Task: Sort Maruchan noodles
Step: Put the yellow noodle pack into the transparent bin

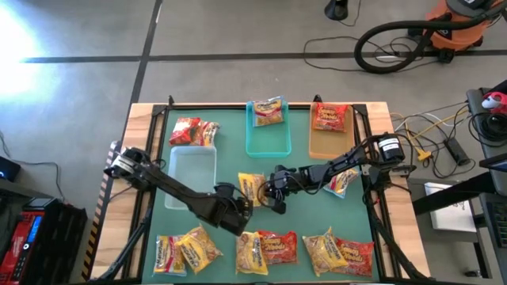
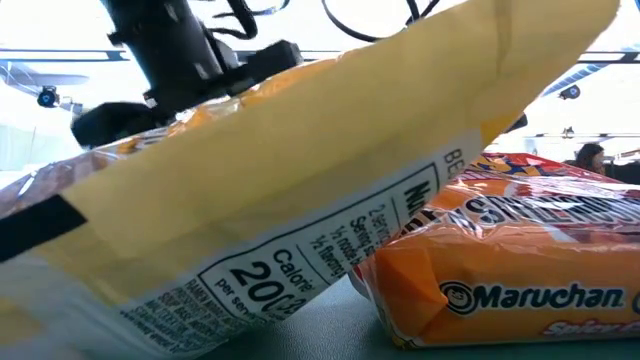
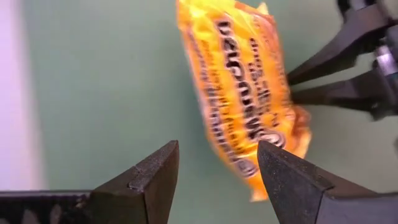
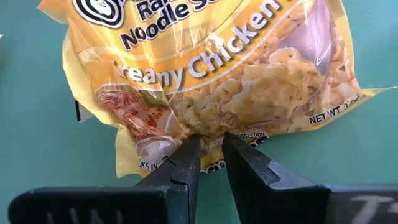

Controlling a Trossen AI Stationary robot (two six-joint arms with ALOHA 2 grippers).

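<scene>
Two grippers: both meet at the yellow packet (image 1: pixel 252 188) in the middle of the green mat (image 1: pixel 230 162) — that packet is your landmark.
Right gripper (image 4: pixel 211 146): you see its fingers pinched narrow on the yellow packet's edge, gripping the crinkled plastic.
Left gripper (image 3: pixel 217 165): its fingers stand wide, just short of the packet's other end — nothing between them.
Clear tray (image 1: pixel 191 176): just left of the packet on the mat.
Teal tray (image 1: pixel 268 133): beyond the packet, one packet lying in it.
Tan tray (image 1: pixel 329 131): right of the teal one, a red packet (image 1: pixel 328 116) inside.
Front row (image 1: pixel 265 252): several packets along the table's near edge, on your side of the yellow packet.
Red pair (image 1: pixel 194 131): beyond the clear tray, on the mat.
</scene>
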